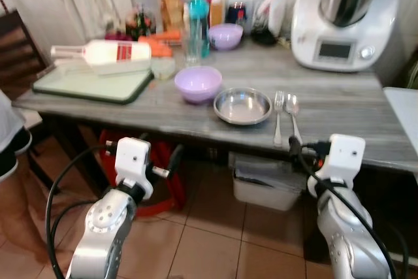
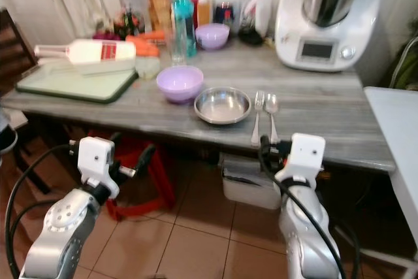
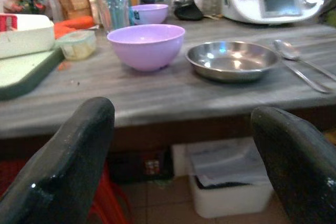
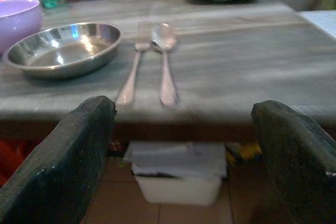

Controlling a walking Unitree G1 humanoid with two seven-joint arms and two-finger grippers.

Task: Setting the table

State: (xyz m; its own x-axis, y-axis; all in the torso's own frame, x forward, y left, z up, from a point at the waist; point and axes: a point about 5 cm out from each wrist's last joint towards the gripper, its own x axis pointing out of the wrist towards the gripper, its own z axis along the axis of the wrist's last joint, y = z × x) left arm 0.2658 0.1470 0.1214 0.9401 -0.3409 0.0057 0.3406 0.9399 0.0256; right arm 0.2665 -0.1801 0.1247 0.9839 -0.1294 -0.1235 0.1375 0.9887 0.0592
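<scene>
A steel plate (image 1: 242, 106) sits near the front of the grey table (image 1: 339, 122), with a lilac bowl (image 1: 198, 83) to its left. Right of the plate lie a fork (image 1: 278, 117) and a spoon (image 1: 292, 113), side by side. My left gripper (image 3: 181, 166) is open in front of the table's front edge, facing the bowl (image 3: 146, 45) and plate (image 3: 232, 60). My right gripper (image 4: 184, 156) is open too, held just above table height in front of the fork (image 4: 133, 69) and spoon (image 4: 165, 61). Both hold nothing.
At the back stand a white kitchen machine (image 1: 343, 17), a second lilac bowl (image 1: 225, 35), a teal bottle (image 1: 197, 25) and jars. A green cutting board (image 1: 91, 84) with a white bottle (image 1: 104, 51) lies left. A white bin (image 1: 268, 184) sits under the table. A person (image 1: 12, 142) stands far left.
</scene>
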